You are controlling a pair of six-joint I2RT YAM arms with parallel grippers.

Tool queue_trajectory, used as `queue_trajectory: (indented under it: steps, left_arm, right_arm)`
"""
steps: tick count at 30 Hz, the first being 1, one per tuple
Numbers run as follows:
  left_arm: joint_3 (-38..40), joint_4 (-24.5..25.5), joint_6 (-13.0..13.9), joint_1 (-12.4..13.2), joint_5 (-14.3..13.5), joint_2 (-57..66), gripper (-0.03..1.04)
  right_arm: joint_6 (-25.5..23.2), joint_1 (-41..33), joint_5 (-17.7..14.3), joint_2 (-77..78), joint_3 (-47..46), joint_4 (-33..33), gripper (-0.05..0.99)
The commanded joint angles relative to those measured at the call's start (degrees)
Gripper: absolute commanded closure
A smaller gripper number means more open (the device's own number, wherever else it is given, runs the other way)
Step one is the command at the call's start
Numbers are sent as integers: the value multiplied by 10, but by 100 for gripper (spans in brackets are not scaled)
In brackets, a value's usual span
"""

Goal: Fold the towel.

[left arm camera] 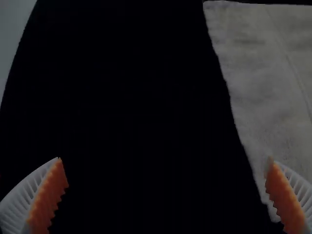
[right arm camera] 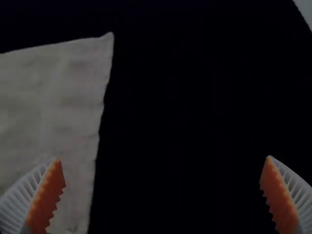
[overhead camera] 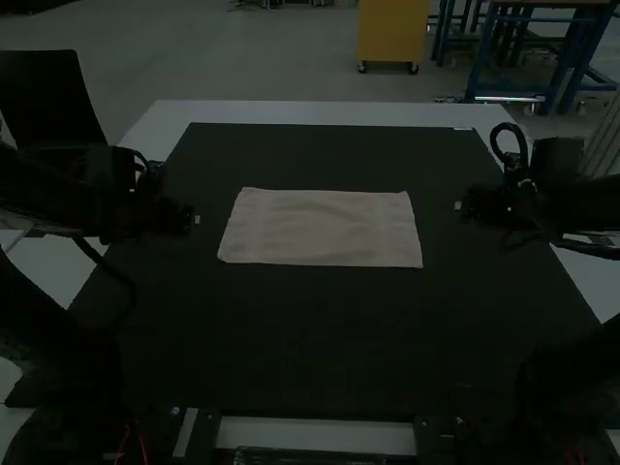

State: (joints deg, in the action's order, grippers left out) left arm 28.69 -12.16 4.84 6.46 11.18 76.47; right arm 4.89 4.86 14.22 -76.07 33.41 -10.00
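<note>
Towel [overhead camera: 325, 228], pale and plain, lying flat and smooth as a wide rectangle near the middle of a dark mat [overhead camera: 310, 334], its long sides running left to right. Whether it is one layer or already doubled, I cannot tell. It looks soft, light and limp, not fragile, with enough nap to grip, though a single pinch would likely let the rest sag. The best holds are probably the two corners of one long side, one per gripper, pinched low and lifted together so the cloth stays level. Off its left short edge waits the left gripper [left arm camera: 165, 160], white ribbed fingers with orange pads wide apart, nothing between them. Off the right short edge is the right gripper [right arm camera: 164, 158], also spread wide and empty. Beyond the mat, a strip of white table [overhead camera: 320, 112] shows.
</note>
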Motion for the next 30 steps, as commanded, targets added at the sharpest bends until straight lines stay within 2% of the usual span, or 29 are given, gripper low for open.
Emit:
queue_trajectory:
  steps: [1,4,10,18,30]
  left_arm:
    - [22,-18,-12,25,109,36,5]
    - [36,-41,-10,25,126,75,5]
    - [54,-101,-6,23,129,120,5]
    - [90,-169,-13,-18,126,191,5]
    - [209,-177,-19,-33,135,334,5]
  right_arm:
    - [-32,-18,56,-36,20,-2,2]
    - [-38,-35,61,-66,32,-28,2]
    - [-43,-71,50,-143,65,-79,2]
    - [-52,-105,33,-246,115,-139,2]
    - [-49,-108,21,-350,184,-185,2]
